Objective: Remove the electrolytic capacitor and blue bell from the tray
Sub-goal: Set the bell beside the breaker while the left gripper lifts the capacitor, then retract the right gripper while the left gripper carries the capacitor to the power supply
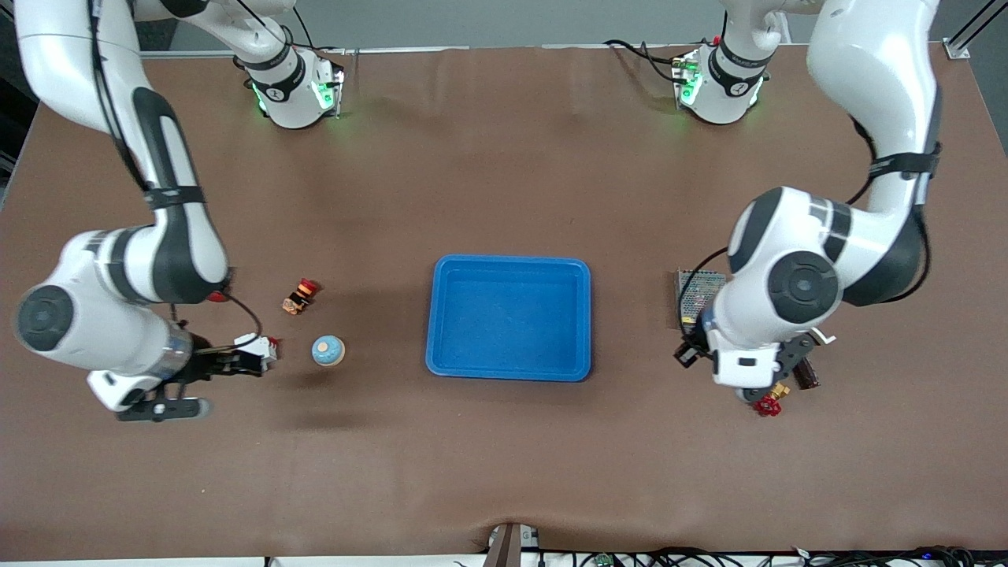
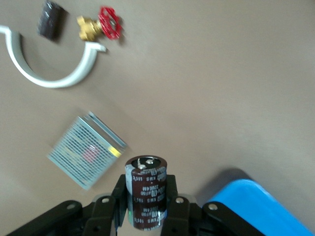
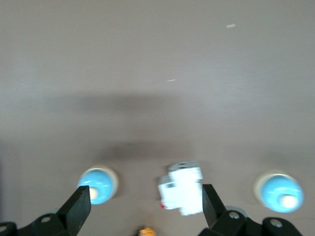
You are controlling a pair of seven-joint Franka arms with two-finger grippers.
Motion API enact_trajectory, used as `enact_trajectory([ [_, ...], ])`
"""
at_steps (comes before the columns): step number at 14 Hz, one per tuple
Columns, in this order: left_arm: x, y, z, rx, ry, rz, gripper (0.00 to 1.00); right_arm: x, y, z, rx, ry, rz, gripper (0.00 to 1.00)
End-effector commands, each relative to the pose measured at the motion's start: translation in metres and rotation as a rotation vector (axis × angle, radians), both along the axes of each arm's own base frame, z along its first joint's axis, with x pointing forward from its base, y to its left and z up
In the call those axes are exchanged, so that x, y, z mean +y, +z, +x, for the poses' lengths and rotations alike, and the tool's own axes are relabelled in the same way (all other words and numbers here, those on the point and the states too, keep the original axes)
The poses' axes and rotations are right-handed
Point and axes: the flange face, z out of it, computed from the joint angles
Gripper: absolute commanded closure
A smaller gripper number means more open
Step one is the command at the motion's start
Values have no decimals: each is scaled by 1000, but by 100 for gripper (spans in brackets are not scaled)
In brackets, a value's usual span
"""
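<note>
The blue tray [image 1: 510, 316] sits empty in the middle of the desk, so both task things are already out of it. The blue bell [image 1: 327, 350] stands on the desk toward the right arm's end, well apart from the tray, with a small red and yellow part [image 1: 300, 296] just beside it and farther from the front camera. The right gripper [image 1: 260, 361] hangs well above the desk beside the bell with its jaws spread wide and nothing between them; a small white block [image 3: 181, 189] lies under it.

The left gripper [image 2: 146, 201] is clamped narrow on the capacitor [image 2: 145, 189], a dark can held on its side, over bare desk toward the left arm's end, near a grey mesh box [image 2: 86, 151], a white curved clip [image 2: 49, 66], a red-handled brass valve [image 2: 101, 25] and a dark block [image 2: 50, 19].

The step in hand looks like setting the capacitor down. To do it well, I would lower it straight onto bare desk between the tray's rim and the mesh box, keep the can level until its side touches, then open slowly and lift straight up so it does not tip or roll
</note>
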Motion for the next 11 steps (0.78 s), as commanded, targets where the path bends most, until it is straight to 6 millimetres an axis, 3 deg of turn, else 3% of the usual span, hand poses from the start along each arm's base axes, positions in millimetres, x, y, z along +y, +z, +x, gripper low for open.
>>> enact_trajectory([
  [1,46,9,-25,42,-114,-2,81,-29,20,-7,12,17,7,0],
  [5,104,-5,-64,16,-215,-7,81,-40,89,-34,58,2,10,0],
  [11,143,-54,-113,-34,-292,-10,81,-42,179,-85,112,-74,-18,0],
])
